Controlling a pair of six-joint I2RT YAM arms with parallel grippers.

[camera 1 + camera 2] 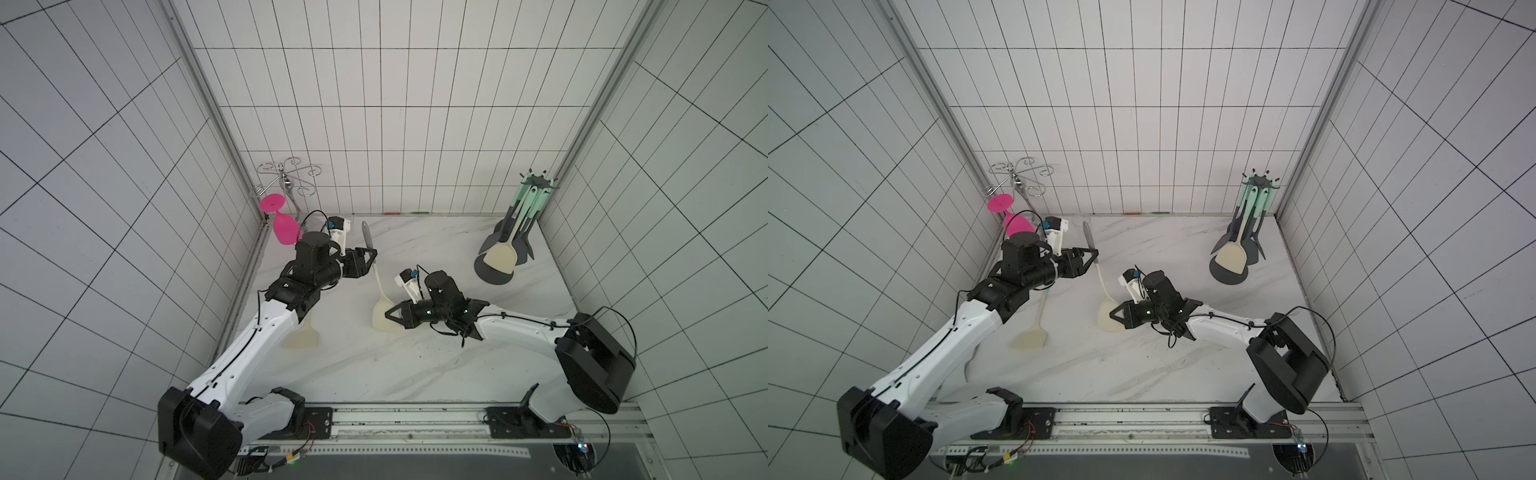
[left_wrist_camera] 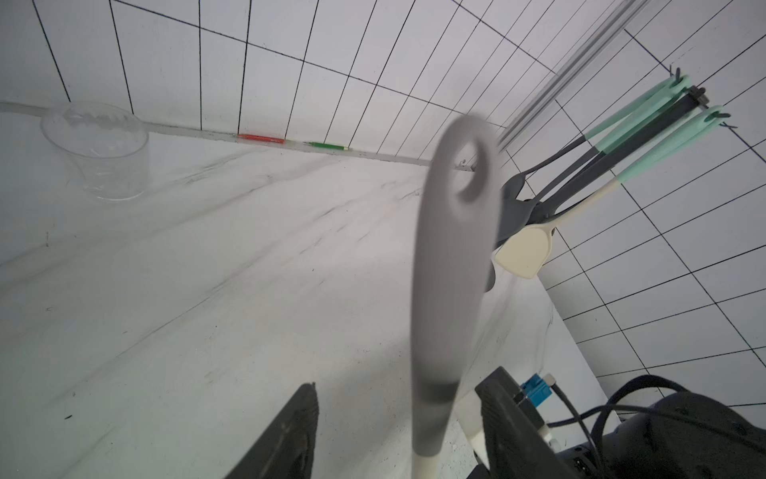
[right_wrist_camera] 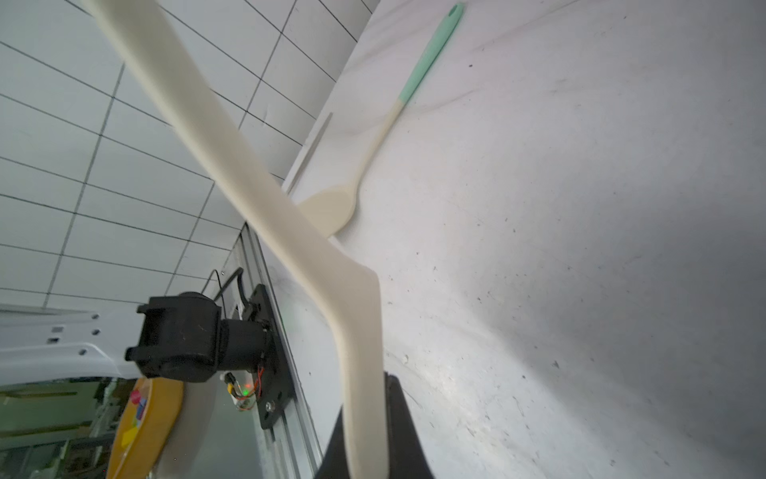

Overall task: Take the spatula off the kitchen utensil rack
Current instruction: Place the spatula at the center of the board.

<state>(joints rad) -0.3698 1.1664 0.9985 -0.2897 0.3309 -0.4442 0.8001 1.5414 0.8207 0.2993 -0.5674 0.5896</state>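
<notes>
Spatula (image 1: 378,278), off the kitchen utensil rack (image 1: 539,181) at the desk (image 1: 415,374)'s far-right corner, is hanging over mid-desk, long axis running far-to-near. The right gripper (image 1: 390,315) is clenching the blade & the left gripper (image 1: 372,257), released, is straddling the handle w/o gripping.

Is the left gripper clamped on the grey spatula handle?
No, the left gripper stands open, its fingers apart on either side of the grey handle.

spatula (image 2: 449,290) — handle blurred, blade cut off
</notes>
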